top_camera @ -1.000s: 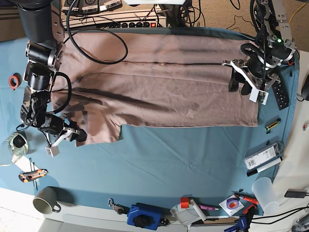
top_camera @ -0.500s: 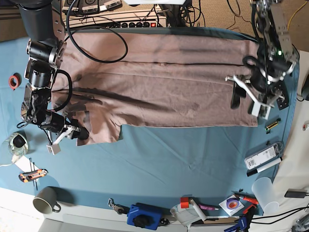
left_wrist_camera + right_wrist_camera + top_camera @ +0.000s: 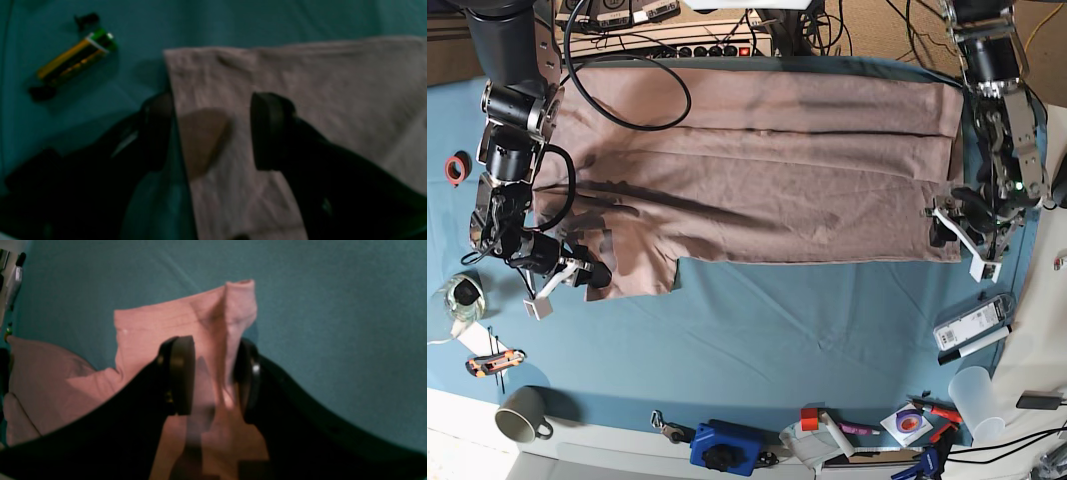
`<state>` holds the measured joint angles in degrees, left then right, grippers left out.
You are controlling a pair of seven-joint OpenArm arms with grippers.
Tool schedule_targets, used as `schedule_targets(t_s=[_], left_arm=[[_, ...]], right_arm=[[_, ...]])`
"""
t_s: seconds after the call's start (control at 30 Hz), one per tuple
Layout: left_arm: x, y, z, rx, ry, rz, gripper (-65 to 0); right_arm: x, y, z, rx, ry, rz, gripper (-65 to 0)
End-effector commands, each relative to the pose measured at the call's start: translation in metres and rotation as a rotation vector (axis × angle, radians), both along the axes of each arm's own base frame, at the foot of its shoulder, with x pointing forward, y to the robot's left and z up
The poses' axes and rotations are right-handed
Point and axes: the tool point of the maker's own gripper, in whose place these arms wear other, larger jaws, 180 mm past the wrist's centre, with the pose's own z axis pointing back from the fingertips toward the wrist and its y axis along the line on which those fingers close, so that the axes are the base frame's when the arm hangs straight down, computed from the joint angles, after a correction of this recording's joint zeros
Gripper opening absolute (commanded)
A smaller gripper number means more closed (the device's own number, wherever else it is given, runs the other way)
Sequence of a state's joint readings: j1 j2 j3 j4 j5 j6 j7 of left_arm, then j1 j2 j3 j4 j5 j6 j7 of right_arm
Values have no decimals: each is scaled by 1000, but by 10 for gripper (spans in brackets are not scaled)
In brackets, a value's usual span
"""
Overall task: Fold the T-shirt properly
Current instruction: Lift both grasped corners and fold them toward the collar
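left gripper (image 3: 213,130) about half open, right gripper (image 3: 213,376) parted

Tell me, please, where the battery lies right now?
In the base view the battery lies on the blue cloth at the right, just off the T-shirt corner, beside the left gripper.

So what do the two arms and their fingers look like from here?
Both arms are black, jointed in silver-ringed segments, with loose black cables looping off them. The left gripper and right gripper have white brackets and thick, rounded black fingers. A green light shows on the left arm.

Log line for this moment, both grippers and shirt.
left gripper: open, straddling T-shirt hem corner | right gripper: around sleeve fold, grip unclear | shirt: flat, partly folded
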<state>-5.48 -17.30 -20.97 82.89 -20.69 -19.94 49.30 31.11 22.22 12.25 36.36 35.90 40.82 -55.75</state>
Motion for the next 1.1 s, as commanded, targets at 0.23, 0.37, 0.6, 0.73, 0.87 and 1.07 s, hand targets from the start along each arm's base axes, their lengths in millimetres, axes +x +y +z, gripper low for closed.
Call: schedule_targets(t_s=[0.23, 0.37, 0.6, 0.73, 0.87, 1.07], left_arm=[[1, -7, -21, -124, 110, 6, -302], [-4, -13, -27, -168, 137, 7, -429], [-2, -19, -24, -220, 128, 11, -650], [-2, -19, -23, -220, 128, 11, -650], [-3, -15, -22, -221, 144, 39, -650], [2, -33, 6, -303, 109, -3, -650]], right_arm=[[-17, -6, -11, -39, 96, 32, -434], [-13, 1, -4, 24, 75, 22, -435], [-17, 3, -5, 28, 99, 37, -650], [-14, 2, -1, 26, 81, 34, -650], [-5, 0, 12, -2, 36, 46, -650], [10, -6, 42, -66, -59, 67, -650]])
